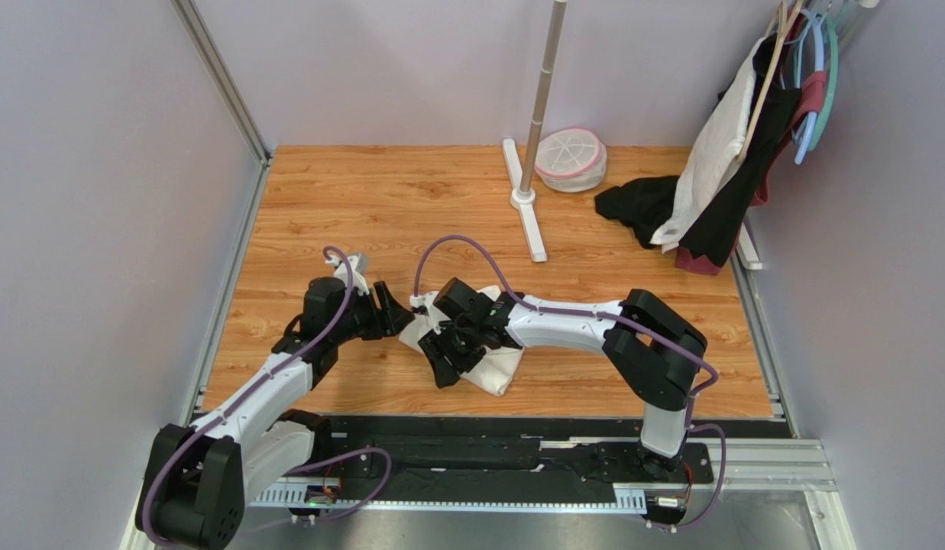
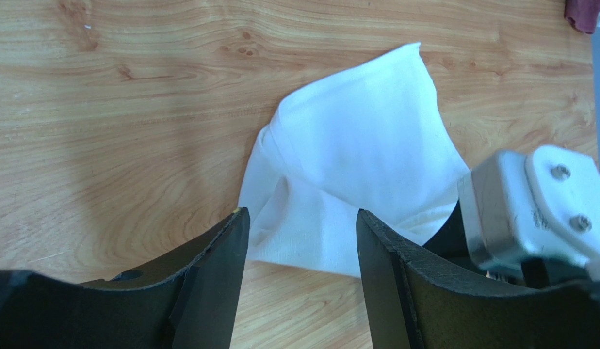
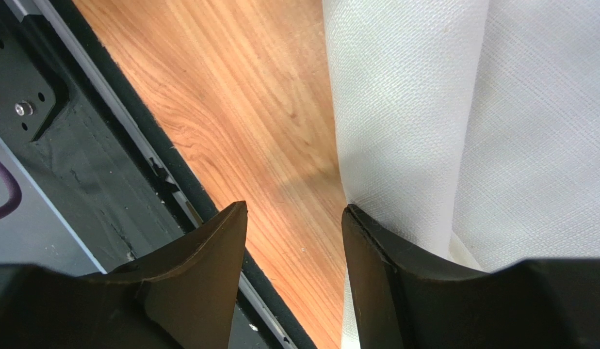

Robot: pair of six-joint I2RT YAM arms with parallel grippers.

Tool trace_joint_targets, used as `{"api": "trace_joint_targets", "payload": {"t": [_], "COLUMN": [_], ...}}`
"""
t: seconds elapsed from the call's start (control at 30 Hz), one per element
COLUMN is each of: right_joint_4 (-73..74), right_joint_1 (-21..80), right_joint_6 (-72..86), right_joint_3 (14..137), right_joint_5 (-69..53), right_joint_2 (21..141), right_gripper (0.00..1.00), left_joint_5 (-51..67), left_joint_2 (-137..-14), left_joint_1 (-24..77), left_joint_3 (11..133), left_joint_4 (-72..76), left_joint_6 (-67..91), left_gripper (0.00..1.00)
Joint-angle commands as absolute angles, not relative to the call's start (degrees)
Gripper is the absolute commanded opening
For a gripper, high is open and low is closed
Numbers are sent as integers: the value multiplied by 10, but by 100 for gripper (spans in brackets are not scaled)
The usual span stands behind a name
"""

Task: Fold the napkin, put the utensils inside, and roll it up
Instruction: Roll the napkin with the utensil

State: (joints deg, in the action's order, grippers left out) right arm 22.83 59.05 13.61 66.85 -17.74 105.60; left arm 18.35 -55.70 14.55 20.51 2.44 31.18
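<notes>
The cream-white napkin (image 1: 496,370) lies crumpled and partly folded on the wooden table near its front edge. In the left wrist view the napkin (image 2: 354,153) sits just beyond my left gripper (image 2: 303,218), which is open and holds nothing. My left gripper (image 1: 394,313) hovers at the napkin's left end. My right gripper (image 1: 446,353) is over the napkin, also open. In the right wrist view its gap (image 3: 295,211) shows bare wood, and the right-hand finger (image 3: 383,269) rests against a rolled edge of the napkin (image 3: 492,123). The utensils are out of view.
A white stand with a pole (image 1: 532,172) rises at the back centre, with a round white basket (image 1: 571,158) beside it. A black cloth (image 1: 635,206) and garments on hangers (image 1: 735,149) fill the back right. A black rail (image 1: 500,456) runs along the near edge.
</notes>
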Motion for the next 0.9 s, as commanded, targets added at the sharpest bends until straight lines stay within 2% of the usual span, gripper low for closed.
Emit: {"api": "trace_joint_targets", "payload": {"t": [0.0,0.7,0.83,0.87], "right_joint_4": [205,200,208,211], "right_joint_1": [575,564,564,564], "right_joint_6": [127,130,132,132], "right_joint_3": [669,664,670,671], "right_joint_5": [-170,-189,-185,-183], "right_joint_2": [1037,1047,1040,1031], "right_gripper": [56,56,56,56], "left_joint_5": [204,244,259,263], "left_joint_2": [-554,-762,-788,-791], "left_joint_1": [144,144,144,144], "left_joint_3": [191,222,219,220], "left_joint_4": [47,221,258,263], "left_joint_6": [308,328,338,340], "left_gripper": [65,62,53,44]}}
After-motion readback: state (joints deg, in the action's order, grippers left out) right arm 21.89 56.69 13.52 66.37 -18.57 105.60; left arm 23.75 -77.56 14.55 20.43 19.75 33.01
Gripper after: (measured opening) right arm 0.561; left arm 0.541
